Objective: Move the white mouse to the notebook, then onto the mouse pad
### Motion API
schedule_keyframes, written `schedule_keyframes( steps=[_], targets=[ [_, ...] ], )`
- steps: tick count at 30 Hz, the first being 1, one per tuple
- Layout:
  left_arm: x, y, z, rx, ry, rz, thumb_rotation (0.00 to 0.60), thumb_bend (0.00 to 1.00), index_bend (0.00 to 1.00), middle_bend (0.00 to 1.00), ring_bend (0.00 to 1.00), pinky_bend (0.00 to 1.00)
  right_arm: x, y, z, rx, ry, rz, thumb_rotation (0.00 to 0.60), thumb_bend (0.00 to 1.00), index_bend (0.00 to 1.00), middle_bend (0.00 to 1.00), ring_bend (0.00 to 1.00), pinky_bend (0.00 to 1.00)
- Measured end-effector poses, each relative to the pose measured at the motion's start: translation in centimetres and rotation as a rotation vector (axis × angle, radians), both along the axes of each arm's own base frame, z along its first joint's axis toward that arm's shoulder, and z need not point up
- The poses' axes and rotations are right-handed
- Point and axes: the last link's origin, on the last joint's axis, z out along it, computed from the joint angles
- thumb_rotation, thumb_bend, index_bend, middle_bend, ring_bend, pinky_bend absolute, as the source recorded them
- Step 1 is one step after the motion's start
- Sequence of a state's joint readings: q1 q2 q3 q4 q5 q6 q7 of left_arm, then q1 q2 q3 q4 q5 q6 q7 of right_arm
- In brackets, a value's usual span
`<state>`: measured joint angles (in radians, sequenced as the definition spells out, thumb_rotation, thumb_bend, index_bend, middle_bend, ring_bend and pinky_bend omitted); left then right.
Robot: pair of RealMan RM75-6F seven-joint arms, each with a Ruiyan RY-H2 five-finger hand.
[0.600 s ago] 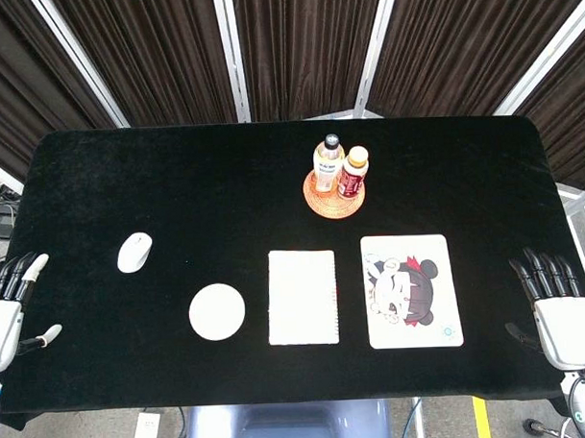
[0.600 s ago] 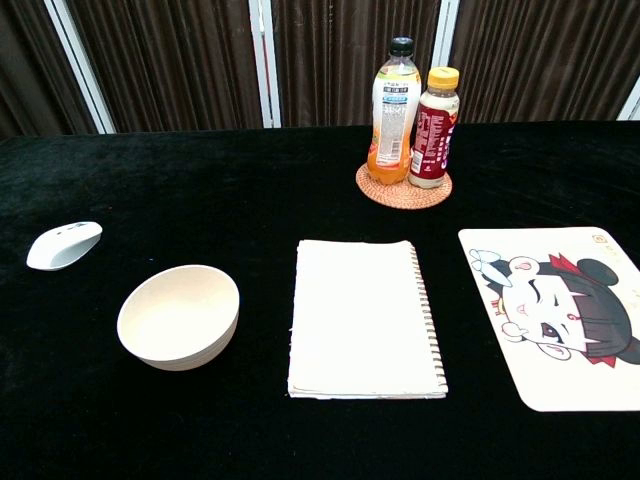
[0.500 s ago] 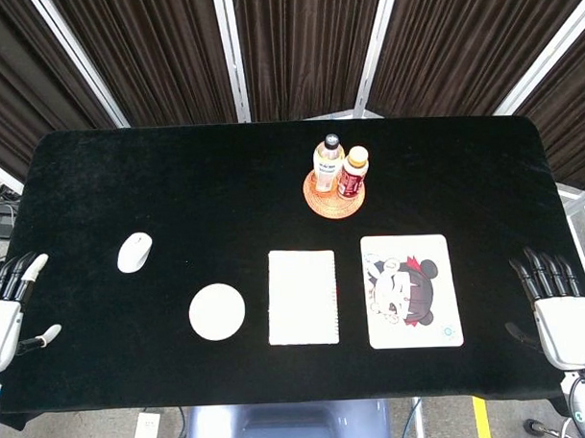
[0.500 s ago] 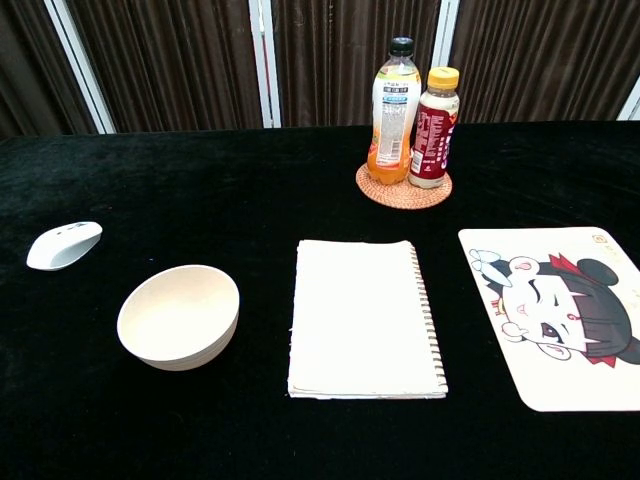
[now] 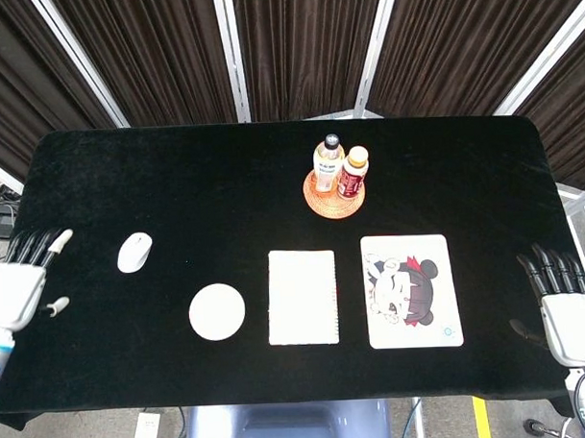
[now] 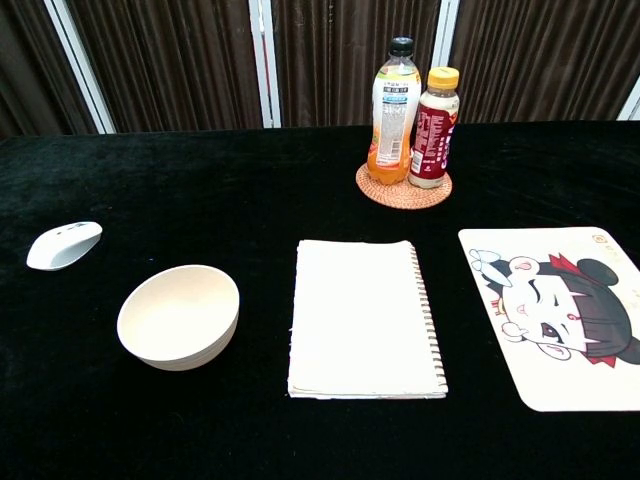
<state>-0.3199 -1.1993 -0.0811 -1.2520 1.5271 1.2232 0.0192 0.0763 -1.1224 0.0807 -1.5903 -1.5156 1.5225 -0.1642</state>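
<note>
Head view gives you the whole black, velvety table: the white mouse, a smooth rounded oval, lies toward the left edge, well apart from everything. Your left hand hangs over that left edge with its dark, white-tipped fingers spread and nothing in them; your right hand sits at the right edge near the front corner, fingers likewise fanned and empty. Along the front edge you have a round cream bowl, then the notebook, a pale rectangle with a spiral binding down its right side, then the flat mouse pad with rounded corners and a cartoon print. Toward the back edge, two plastic bottles stand upright together on a round woven coaster.
</note>
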Motion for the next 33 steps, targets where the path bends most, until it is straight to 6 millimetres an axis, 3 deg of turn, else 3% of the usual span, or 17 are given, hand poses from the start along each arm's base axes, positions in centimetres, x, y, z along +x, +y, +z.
schedule_keyframes(
  steps=[8, 11, 13, 23, 33],
  targets=[
    [-2.5, 7.2, 0.1, -0.058, 0.208, -0.046, 0.600, 0.00, 0.00, 0.00, 0.00, 0.00, -0.3, -0.8, -0.1, -0.030, 0.028, -0.056, 0.600, 0.00, 0.09, 0.00, 0.00, 0.00],
    [-2.6, 9.1, -0.9, -0.083, 0.220, -0.051, 0.600, 0.00, 0.00, 0.00, 0.00, 0.00, -0.4, -1.0, -0.1, -0.039, 0.031, -0.070, 0.600, 0.00, 0.09, 0.00, 0.00, 0.00],
    [-2.2, 10.4, -2.6, -0.112, 0.212, -0.053, 0.600, 0.00, 0.00, 0.00, 0.00, 0.00, -0.5, -1.1, 0.0, -0.043, 0.031, -0.075, 0.600, 0.00, 0.09, 0.00, 0.00, 0.00],
    [-0.9, 13.0, -8.0, -0.178, 0.200, -0.019, 0.600, 0.00, 0.00, 0.00, 0.00, 0.00, -1.0, -1.4, 0.3, -0.049, 0.024, -0.099, 0.600, 0.00, 0.09, 0.00, 0.00, 0.00],
    [0.9, 13.5, -9.7, -0.195, 0.133, -0.054, 0.600, 0.00, 0.00, 0.00, 0.00, 0.00, -1.3, -1.5, 1.0, -0.068, 0.010, -0.105, 0.600, 0.00, 0.09, 0.00, 0.00, 0.00]
  ],
)
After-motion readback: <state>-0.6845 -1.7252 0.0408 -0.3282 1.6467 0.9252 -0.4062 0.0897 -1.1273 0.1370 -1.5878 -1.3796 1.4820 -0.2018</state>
